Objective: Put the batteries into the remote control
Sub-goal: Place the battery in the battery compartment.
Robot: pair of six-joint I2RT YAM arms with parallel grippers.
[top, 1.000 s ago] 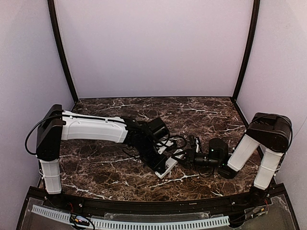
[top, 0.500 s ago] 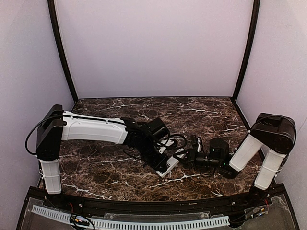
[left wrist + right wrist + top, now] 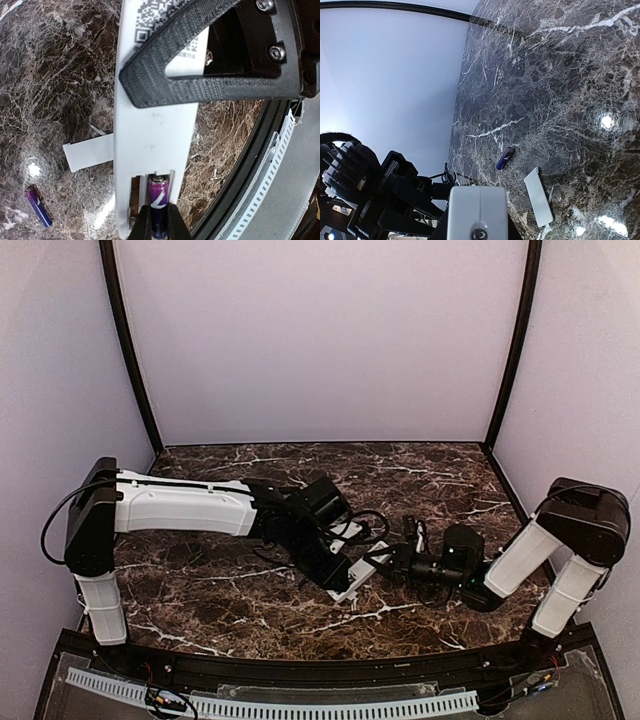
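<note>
The white remote control (image 3: 152, 125) lies back up, its battery recess open. A purple battery (image 3: 158, 197) sits in one slot of the recess, and my left gripper (image 3: 159, 222) is shut on its near end. The slot beside it is empty. My right gripper (image 3: 478, 231) is shut on the remote control (image 3: 478, 210), with one ribbed finger (image 3: 200, 75) lying across the remote's body. In the top view the two grippers meet at the remote (image 3: 357, 579) in mid-table. A second battery (image 3: 504, 158) (image 3: 39, 206) lies loose on the marble.
A small white cover plate (image 3: 538, 196) (image 3: 87, 154) lies flat on the marble beside the remote, close to the loose battery. The table's black front rail and white ribbed strip (image 3: 280, 165) run just past the remote's end. Pale walls enclose the table.
Both arms have shifted slightly, carrying the remote a little higher. Both grips look unchanged.
</note>
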